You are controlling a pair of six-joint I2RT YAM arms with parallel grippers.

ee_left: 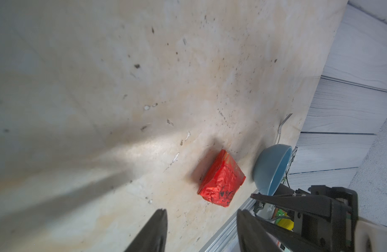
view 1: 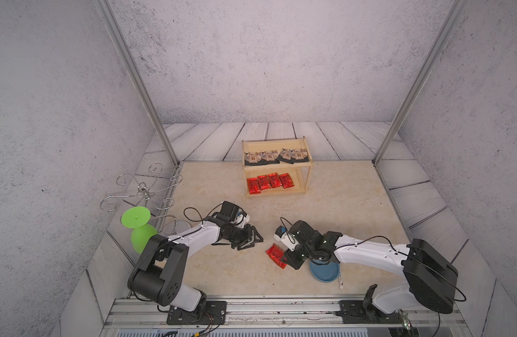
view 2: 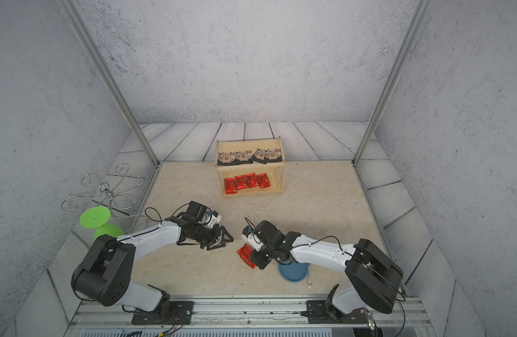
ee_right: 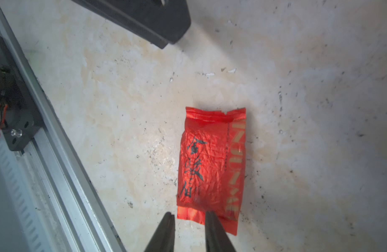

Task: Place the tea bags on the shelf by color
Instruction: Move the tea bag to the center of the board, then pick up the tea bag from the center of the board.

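Note:
One red tea bag point(view 1: 276, 256) point(view 2: 246, 255) point(ee_right: 212, 165) lies flat on the beige table top between the two arms. My right gripper point(view 1: 284, 259) point(ee_right: 190, 213) is low over its near end. The jaws stand a narrow gap apart, with one finger over the foil and a corner of the bag between them. My left gripper point(view 1: 255, 240) point(ee_left: 202, 211) hovers open and empty a short way left of the red tea bag point(ee_left: 222, 179). On the shelf point(view 1: 277, 167) point(view 2: 250, 167), several black tea bags point(view 1: 276, 156) fill the upper tier and several red tea bags point(view 1: 270, 182) the lower.
A blue bowl point(view 1: 324, 271) point(ee_left: 271, 168) sits under my right forearm, with a white stick point(view 1: 341, 277) beside it. A green goblet point(view 1: 137, 224) and a wire stand point(view 1: 143, 189) are at the left edge. An aluminium rail point(view 1: 251, 306) runs along the front.

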